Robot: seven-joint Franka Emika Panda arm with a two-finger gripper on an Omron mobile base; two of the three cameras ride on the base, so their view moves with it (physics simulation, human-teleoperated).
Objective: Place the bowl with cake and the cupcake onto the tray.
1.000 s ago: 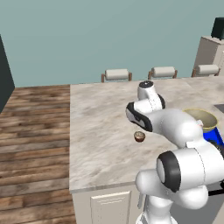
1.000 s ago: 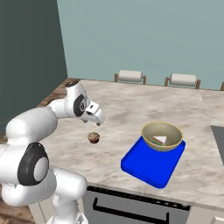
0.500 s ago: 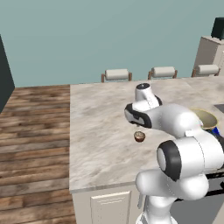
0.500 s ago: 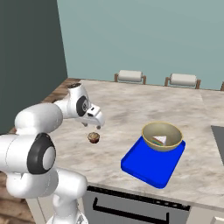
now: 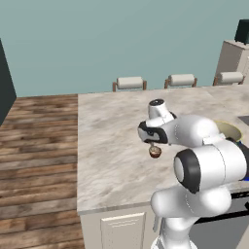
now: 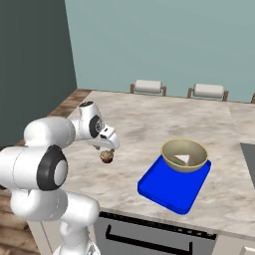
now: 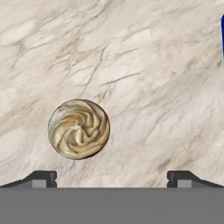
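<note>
Bowl with cake (image 6: 184,155) sits on tray (image 6: 172,187); wide-open, empty claw (image 7: 112,177) above cupcake (image 7: 78,128).

Left base view: taken from behind and left of the arm, facing forward and down across the marble counter (image 5: 112,146). Right base view: taken from behind and right, facing forward and down over the same counter, with the blue tray (image 6: 172,187) near. Shared by both: counter, cupcake (image 5: 155,151) and chair backs (image 6: 148,86) at the far edge. Hand view: set close above the counter, looking straight down on the cupcake's swirled top, beyond the finger tips (image 7: 41,178).
</note>
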